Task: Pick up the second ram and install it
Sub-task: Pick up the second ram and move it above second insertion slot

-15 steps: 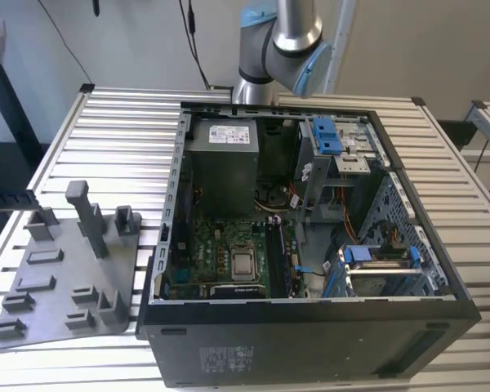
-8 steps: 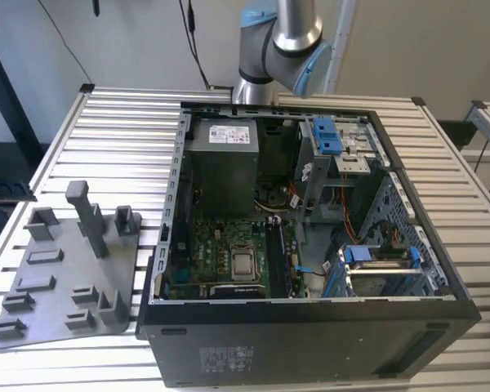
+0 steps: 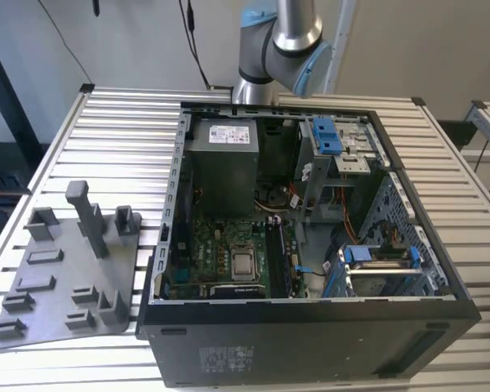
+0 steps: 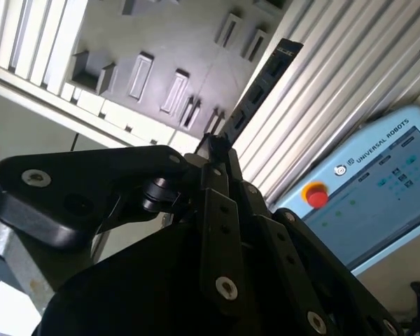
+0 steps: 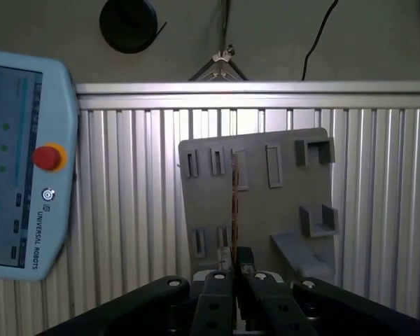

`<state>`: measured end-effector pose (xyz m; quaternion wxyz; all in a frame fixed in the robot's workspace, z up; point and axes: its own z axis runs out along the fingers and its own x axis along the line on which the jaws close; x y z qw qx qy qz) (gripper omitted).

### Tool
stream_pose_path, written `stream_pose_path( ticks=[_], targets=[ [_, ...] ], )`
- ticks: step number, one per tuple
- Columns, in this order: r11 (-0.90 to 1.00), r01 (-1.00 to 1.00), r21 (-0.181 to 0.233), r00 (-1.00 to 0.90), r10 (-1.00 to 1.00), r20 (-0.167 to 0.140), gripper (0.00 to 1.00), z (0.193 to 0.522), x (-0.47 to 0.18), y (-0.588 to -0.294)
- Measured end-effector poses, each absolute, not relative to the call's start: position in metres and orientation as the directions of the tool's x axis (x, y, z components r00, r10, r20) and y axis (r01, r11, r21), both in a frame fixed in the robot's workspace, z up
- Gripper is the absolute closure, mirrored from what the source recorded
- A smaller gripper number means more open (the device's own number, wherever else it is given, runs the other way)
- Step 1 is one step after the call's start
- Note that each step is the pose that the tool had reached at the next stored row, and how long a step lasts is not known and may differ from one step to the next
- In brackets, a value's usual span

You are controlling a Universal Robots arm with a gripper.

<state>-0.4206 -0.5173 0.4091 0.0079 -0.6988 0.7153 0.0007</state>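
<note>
My gripper (image 4: pixel 217 143) (image 5: pixel 234 255) is shut on the second ram (image 4: pixel 259 91), a long thin dark board with a row of black chips. In the first wrist view the ram (image 5: pixel 234 203) shows edge-on as a thin line running out from between the fingertips. It hangs in the air above the grey holder plate (image 5: pixel 280 203) (image 4: pixel 161 49). In the exterior view the open computer case (image 3: pixel 310 327) lies on the table, with the green motherboard (image 3: pixel 220 253) and its dark memory slots (image 3: pixel 276 257) inside.
The grey holder plate (image 3: pixel 65 278) with posts and slots lies on the slatted table at the exterior view's left of the case. A teach pendant (image 5: pixel 21 161) (image 4: pixel 378 189) with a red button lies beside it. The arm (image 3: pixel 278 41) rises behind the case.
</note>
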Motion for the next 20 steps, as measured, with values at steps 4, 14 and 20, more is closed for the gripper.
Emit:
stream_pose_path(
  ticks=[4, 14, 20],
  targets=[
    [0.024, -1.000, -0.010, -0.024, -1.000, -0.012, 0.86, 0.4098, -0.4210, -0.5173],
    [0.026, -1.000, -0.010, -0.026, -1.000, -0.013, 0.86, 0.4160, -0.4214, -0.5172],
    [0.026, -1.000, -0.010, -0.026, -1.000, -0.013, 0.86, 0.4175, -0.4211, -0.5172]
  ],
)
